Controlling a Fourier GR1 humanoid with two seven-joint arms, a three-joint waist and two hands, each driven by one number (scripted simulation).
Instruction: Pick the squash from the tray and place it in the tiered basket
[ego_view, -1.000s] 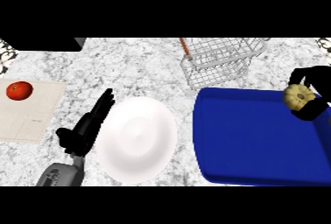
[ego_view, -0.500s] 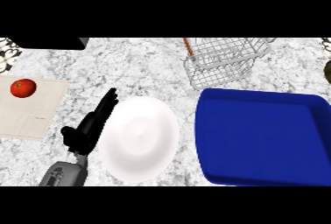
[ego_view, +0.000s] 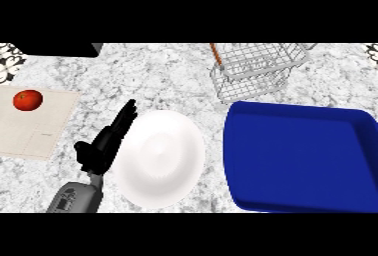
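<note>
The blue tray (ego_view: 303, 160) lies at the right of the marble counter and holds nothing that I can see. The wire tiered basket (ego_view: 255, 70) stands behind it, near the top middle, and looks bare. No squash shows anywhere in the head view. My left hand (ego_view: 107, 140) rests open beside the white plate, fingers straight and pointing away from me. My right hand is out of the picture.
A white plate (ego_view: 159, 157) lies in the middle, touching or close beside my left hand. A beige cutting board (ego_view: 33, 127) at the left carries a red tomato (ego_view: 27, 100). A dark object (ego_view: 52, 49) sits at the back left.
One second ago my right hand held the squash over the tray's right edge. It then moved off the right side, and now neither hand nor squash shows. The view shifted slightly.
</note>
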